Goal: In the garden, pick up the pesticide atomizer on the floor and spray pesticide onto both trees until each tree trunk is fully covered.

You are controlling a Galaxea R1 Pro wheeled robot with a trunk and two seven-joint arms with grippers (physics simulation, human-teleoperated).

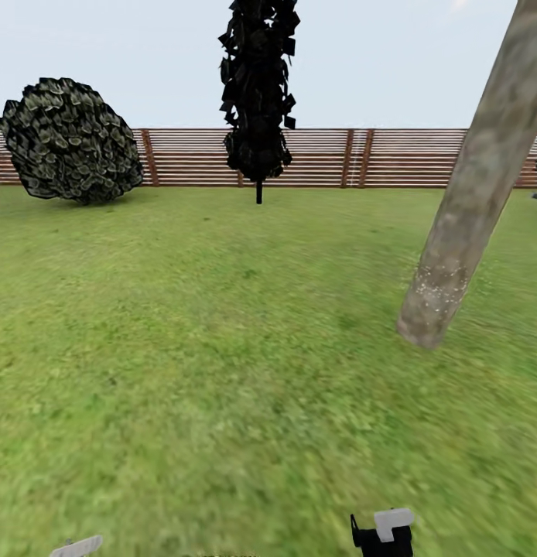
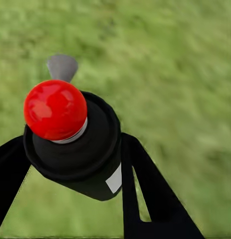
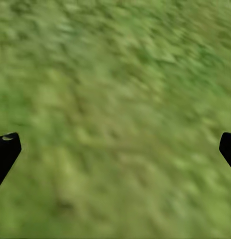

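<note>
In the left wrist view the pesticide atomizer (image 2: 70, 149), a black bottle with a red ball top and a grey nozzle (image 2: 61, 66), sits between the black fingers of my left gripper (image 2: 75, 164), which is shut on it above the grass. One tree trunk (image 1: 473, 193), mottled tan-grey and leaning, rises from the lawn ahead on the right, with pale specks near its base. My right gripper (image 3: 115, 149) is open over bare grass, its fingertips at the picture's edges. Part of my right arm (image 1: 384, 534) shows at the head view's lower edge.
Green lawn (image 1: 222, 348) stretches to a brown slat fence (image 1: 330, 158). A round dark bush (image 1: 71, 139) stands at the far left and a narrow dark cypress-like tree (image 1: 258, 93) at the far middle. A grey tip (image 1: 76, 547) pokes in at the lower left.
</note>
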